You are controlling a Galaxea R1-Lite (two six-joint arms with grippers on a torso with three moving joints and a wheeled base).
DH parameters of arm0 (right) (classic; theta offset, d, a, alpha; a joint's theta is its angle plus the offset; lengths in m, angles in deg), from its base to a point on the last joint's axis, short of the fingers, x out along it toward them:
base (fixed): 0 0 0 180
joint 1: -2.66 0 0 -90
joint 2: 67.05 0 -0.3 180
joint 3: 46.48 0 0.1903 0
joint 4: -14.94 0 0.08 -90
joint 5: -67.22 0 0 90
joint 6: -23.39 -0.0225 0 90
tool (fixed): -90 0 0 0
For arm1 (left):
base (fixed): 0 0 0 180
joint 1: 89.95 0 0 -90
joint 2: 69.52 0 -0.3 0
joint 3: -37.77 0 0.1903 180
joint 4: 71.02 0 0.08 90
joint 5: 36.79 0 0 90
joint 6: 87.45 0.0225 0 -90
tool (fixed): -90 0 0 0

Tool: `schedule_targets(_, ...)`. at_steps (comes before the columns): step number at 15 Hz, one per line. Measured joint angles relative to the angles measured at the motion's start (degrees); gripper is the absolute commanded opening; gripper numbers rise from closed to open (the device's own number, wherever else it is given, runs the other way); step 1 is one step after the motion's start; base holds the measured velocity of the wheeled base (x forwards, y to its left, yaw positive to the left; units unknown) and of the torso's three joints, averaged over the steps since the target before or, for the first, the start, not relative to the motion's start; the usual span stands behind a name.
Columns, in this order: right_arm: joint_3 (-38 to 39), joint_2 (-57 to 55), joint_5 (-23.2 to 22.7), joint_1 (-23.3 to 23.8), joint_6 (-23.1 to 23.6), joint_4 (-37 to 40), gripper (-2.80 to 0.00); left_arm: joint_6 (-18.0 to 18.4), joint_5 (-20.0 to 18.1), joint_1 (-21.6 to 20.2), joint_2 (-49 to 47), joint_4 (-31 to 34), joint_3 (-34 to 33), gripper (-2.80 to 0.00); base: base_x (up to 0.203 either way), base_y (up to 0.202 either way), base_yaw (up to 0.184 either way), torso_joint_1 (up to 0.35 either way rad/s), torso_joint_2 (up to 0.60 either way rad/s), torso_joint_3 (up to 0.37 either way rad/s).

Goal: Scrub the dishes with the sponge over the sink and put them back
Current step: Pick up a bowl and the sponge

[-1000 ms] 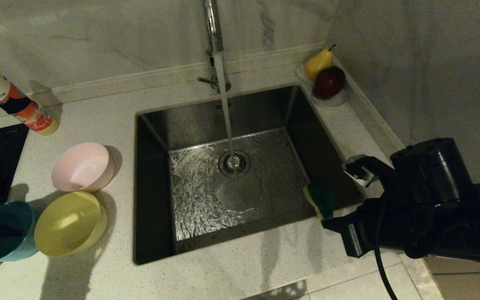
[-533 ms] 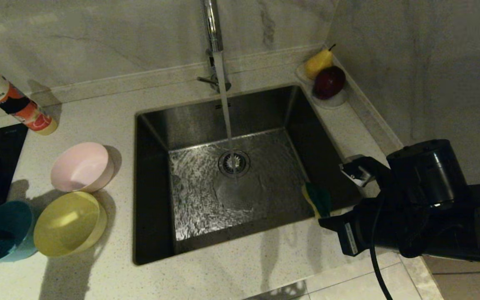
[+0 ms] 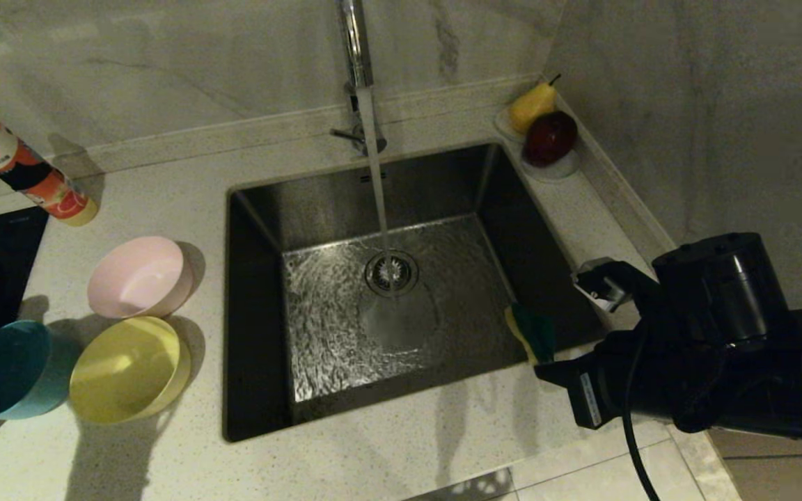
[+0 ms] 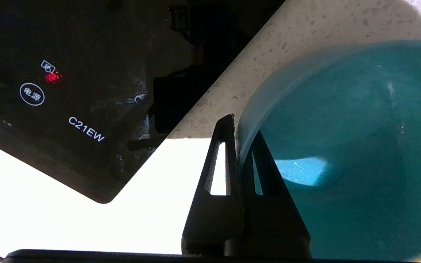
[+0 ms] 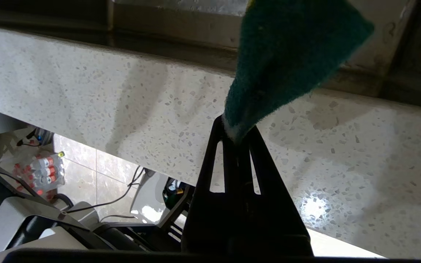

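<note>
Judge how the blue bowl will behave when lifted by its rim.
The blue bowl, pinched at its thin rim by the left gripper, looks like light, stiff plastic. Held at one edge, it will probably tilt. Its smooth wall may slip.

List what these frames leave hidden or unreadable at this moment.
- Left end effector: cut off by the head view's left edge.
- Blue bowl: its far rim runs past the left wrist view's edge.
- Sponge: the right arm hides its gripped end in the head view.
- Bottle label: too small.
</note>
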Motion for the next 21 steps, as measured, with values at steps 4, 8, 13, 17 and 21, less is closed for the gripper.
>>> schedule_targets(4,0.0,-0.5,-0.1,0.0,-0.1,-0.1,-2.8,-0.4,0.2,-0.6,-1.2,-0.1,1.4,-2.8,0.0,0.0,0.0,0.0,0.0,0.0)
schedule_targets(8,0.0,-1.0,-0.1,0.0,0.0,-0.1,-2.8,-1.5,0.6,-1.8,-0.6,0.8,5.2,-2.8,0.0,0.0,0.0,0.0,0.0,0.0)
schedule_targets(13,0.0,-1.0,0.0,0.0,0.0,-0.1,-2.8,-4.4,0.3,-2.2,6.3,2.1,7.9,-2.8,0.0,0.0,0.0,0.0,0.0,0.0)
schedule_targets(17,0.0,-0.6,0.0,0.0,0.0,-0.1,-2.8,-6.5,-1.7,-2.1,13.2,12.7,18.9,-2.8,0.0,0.0,0.0,0.0,0.0,0.0)
schedule_targets(21,0.0,0.0,0.0,-0.3,-0.1,-0.1,-2.8,-7.3,-4.9,3.7,18.4,24.9,31.1,-2.8,0.0,0.0,0.0,0.0,0.0,0.0)
